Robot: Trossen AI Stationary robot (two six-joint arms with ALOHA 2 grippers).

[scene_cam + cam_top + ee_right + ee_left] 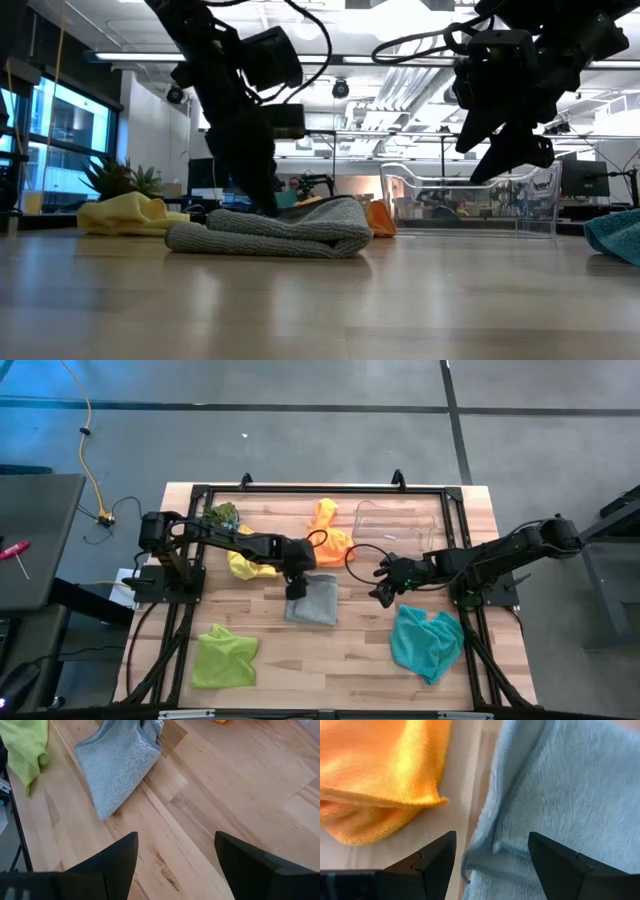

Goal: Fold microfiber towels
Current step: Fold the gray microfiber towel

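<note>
The grey towel (pixel 314 601) lies folded and flat at the table's middle; it also shows in the low view (pixel 285 232) and the right wrist view (pixel 120 765). My left gripper (pixel 296 587) is open, pointing down at the towel's far left corner, a raised fold (pixel 490 855) between its fingers. My right gripper (pixel 383 591) is open and empty, held above the table (pixel 510 140) to the right of the grey towel. The orange towel (pixel 330 536), yellow towel (pixel 245 565), lime green towel (pixel 225 656) and teal towel (pixel 426 641) lie crumpled around it. My left gripper comes from above, pointing down, with one finger (pixel 437 857) off the towel's far edge and the other finger (pixel 555 862) over the cloth. Whether the fingertips touch the grey towel, I cannot tell.
A clear plastic bin (pixel 400 526) stands at the back right and a small green plant (pixel 222 515) at the back left. The orange towel's edge (pixel 385 780) lies close beside my left gripper. Bare wood (pixel 340 660) shows in front of the grey towel.
</note>
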